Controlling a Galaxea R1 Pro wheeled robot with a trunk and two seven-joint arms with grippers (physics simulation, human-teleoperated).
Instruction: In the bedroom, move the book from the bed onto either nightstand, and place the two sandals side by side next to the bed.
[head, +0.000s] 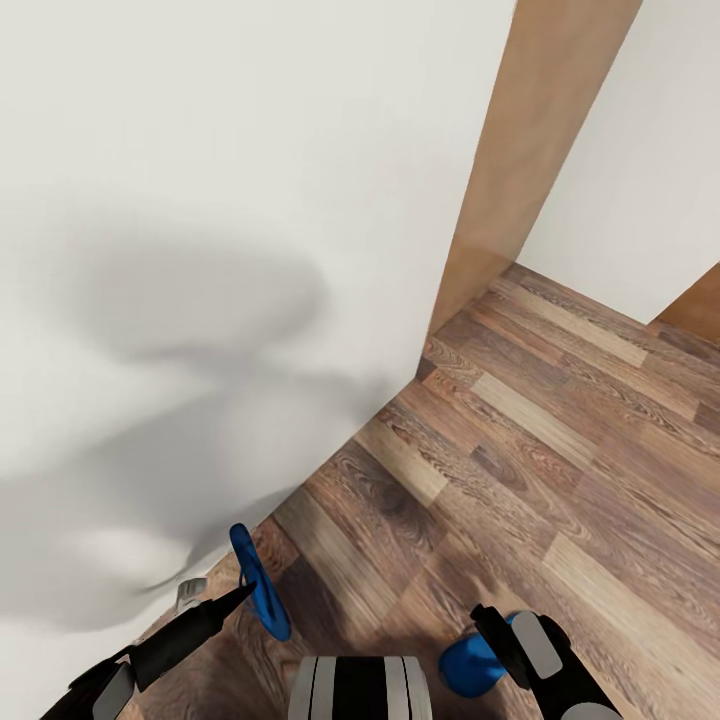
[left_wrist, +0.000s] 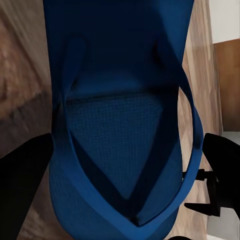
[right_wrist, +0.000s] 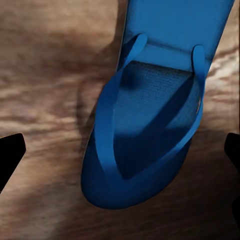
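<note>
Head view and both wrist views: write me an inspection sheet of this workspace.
Surface: brown wood-plank floor, bare where it shows.
Job's things: one blue sandal hangs on edge at the left end effector; the other sandal is on the floor below the right end effector. Book, bed, nightstand: nothing seen.
Clutter: nothing seen.
End effectors: left looks closed on its sandal, fingers either side of it in the left wrist view. Right: fingers stand wide of the sandal in the right wrist view; not gripping it.
Cables: nothing seen.
Surroundings: white wall close ahead with the robot's shadow on it; tan wooden door frame at its corner.
</note>
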